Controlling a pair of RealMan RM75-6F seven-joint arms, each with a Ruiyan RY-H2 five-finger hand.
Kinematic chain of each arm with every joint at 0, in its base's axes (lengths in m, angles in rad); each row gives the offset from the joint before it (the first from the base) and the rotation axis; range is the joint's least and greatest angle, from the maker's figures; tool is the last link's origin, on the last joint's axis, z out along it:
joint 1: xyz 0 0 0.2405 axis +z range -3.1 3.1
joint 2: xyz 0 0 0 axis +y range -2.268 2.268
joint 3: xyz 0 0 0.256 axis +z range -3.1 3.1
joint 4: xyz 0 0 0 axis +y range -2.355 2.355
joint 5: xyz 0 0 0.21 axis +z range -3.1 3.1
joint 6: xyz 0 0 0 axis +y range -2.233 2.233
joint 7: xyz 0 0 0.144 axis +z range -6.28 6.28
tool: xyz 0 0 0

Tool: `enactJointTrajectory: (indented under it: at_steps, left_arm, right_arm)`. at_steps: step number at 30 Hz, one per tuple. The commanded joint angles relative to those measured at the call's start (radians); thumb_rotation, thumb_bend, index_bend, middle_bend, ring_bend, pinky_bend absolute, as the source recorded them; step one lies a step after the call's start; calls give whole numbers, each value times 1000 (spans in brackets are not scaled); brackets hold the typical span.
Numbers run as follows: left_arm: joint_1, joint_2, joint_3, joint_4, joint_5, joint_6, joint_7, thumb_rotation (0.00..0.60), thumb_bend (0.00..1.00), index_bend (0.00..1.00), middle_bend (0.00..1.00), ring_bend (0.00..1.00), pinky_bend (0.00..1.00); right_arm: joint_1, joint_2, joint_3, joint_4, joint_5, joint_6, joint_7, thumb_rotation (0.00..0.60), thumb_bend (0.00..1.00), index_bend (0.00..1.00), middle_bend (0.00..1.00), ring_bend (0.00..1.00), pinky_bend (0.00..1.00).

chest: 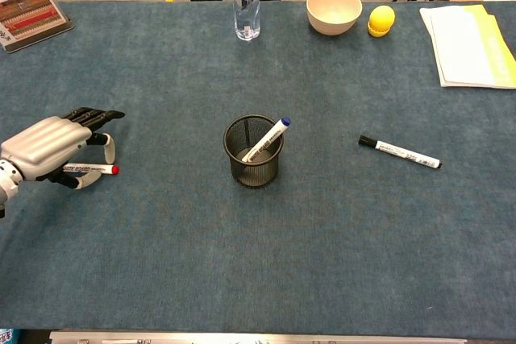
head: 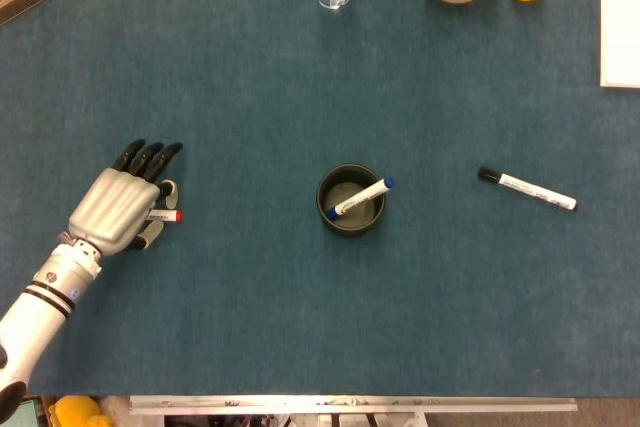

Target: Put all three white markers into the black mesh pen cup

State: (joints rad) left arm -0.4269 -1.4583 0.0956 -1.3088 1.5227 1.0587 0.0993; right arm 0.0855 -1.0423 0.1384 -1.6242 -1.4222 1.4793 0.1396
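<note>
Left hand arching over red-capped marker on the table, fingers spread, grasp impossible to confirm. Blue-capped marker leaning inside black mesh pen cup; black-capped marker lying well apart to the right.

The head view looks almost straight down on the desk, with the cup near centre. The chest view sits lower, at the near edge, facing obliquely across. Both share the cup and its surroundings.

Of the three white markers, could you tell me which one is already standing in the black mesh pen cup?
The blue-capped white marker: it leans inside the black mesh pen cup. The red-capped one and the black-capped one lie on the table.
</note>
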Motion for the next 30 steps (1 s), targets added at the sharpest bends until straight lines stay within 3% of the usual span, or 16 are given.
enactJointTrajectory:
  at_steps: [1, 30]
  left_arm:
    - [0, -3, -2, 3, -4, -4, 4, 600, 340, 457, 0, 0, 2]
    - [0, -17, -20, 6, -9, -1, -33, 600, 340, 626, 94, 0, 3]
  right_arm:
    - [-1, 0, 1, 1, -1, 3, 2, 600, 275, 524, 475, 333, 524]
    - [-15, 5, 3, 6, -3, 25, 17, 600, 275, 524, 475, 333, 524]
